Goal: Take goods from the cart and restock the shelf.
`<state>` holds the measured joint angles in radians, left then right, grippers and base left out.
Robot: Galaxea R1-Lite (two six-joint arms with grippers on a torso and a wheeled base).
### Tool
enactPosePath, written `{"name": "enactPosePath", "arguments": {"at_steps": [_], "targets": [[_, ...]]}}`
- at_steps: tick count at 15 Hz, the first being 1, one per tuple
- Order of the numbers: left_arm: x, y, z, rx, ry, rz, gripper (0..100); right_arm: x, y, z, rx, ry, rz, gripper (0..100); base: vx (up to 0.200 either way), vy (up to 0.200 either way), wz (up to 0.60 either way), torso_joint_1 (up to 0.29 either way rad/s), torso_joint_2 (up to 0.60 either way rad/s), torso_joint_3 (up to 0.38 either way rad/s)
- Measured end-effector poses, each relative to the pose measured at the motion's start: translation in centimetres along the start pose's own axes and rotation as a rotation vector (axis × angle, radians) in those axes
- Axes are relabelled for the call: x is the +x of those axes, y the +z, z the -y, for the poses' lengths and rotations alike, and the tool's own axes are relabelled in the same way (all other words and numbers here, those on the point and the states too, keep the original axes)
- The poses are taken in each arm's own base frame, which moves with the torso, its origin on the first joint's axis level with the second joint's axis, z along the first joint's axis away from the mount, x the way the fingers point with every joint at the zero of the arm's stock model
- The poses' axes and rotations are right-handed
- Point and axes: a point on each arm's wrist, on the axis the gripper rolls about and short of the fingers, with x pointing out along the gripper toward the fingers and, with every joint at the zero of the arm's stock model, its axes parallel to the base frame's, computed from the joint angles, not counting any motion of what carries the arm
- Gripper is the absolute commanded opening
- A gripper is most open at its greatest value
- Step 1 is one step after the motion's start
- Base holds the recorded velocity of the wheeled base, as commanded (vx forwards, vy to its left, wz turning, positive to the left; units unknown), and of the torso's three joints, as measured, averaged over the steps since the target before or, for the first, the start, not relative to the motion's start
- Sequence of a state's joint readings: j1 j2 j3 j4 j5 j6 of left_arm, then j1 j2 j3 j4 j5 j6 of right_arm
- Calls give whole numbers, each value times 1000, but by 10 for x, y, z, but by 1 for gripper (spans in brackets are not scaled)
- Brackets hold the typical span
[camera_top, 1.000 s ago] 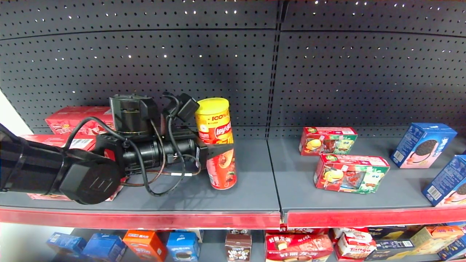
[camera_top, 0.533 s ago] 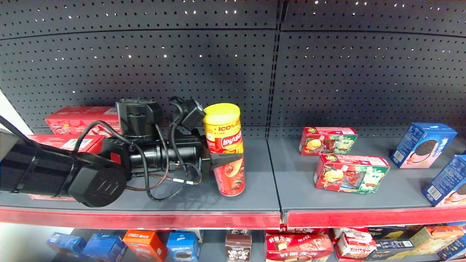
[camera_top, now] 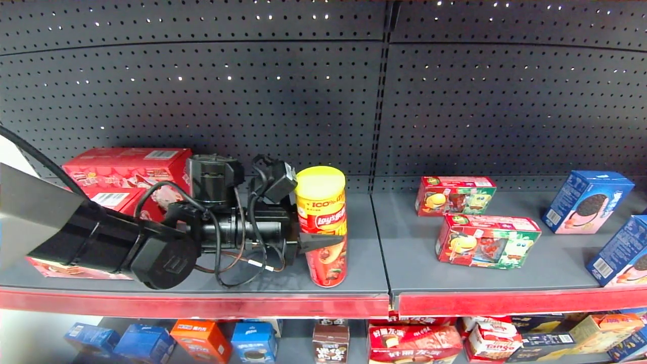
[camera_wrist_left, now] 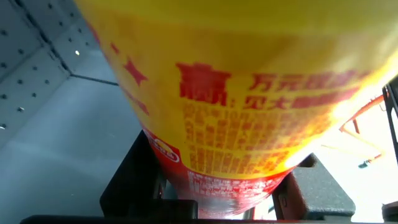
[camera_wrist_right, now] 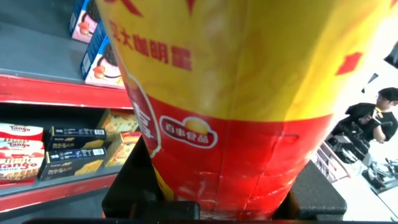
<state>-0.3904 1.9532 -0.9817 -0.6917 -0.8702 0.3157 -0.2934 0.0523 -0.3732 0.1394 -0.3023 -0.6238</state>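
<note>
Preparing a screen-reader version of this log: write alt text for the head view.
The left gripper holds a yellow-lidded chip can upright near the front edge of a grey shelf. Red boxes sit to its left, cartoon snack boxes and blue cookie boxes to its right.

It was a shop. Grey shelves (camera_top: 414, 273) held many snack boxes (camera_top: 488, 240). A wall (camera_top: 252, 101) full of little holes stood behind.

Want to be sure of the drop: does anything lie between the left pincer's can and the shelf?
Nothing visible. The can, in the left pincer, is over bare shelf; red boxes and cartoon boxes sit off to the sides.
</note>
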Motion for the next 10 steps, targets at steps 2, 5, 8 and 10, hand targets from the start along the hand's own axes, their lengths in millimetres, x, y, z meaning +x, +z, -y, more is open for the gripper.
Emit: {"name": "enactPosePath", "arguments": {"at_steps": [2, 5, 8, 10], "targets": [[3, -2, 0, -4, -9, -3, 0, 0, -2, -2, -1, 1, -3, 0, 0, 0, 0, 0, 0, 0], [3, -4, 1, -5, -37, 2, 0, 0, -4, -3, -5, 4, -9, 0, 0, 0, 0, 0, 0, 0], [-3, -8, -2, 11, -28, 0, 0, -1, -5, -4, -4, -2, -7, 0, 0, 0, 0, 0, 0, 0], [-12, -8, -7, 10, 0, -3, 0, -2, -6, -4, -5, -5, -5, 0, 0, 0, 0, 0, 0, 0]]}}
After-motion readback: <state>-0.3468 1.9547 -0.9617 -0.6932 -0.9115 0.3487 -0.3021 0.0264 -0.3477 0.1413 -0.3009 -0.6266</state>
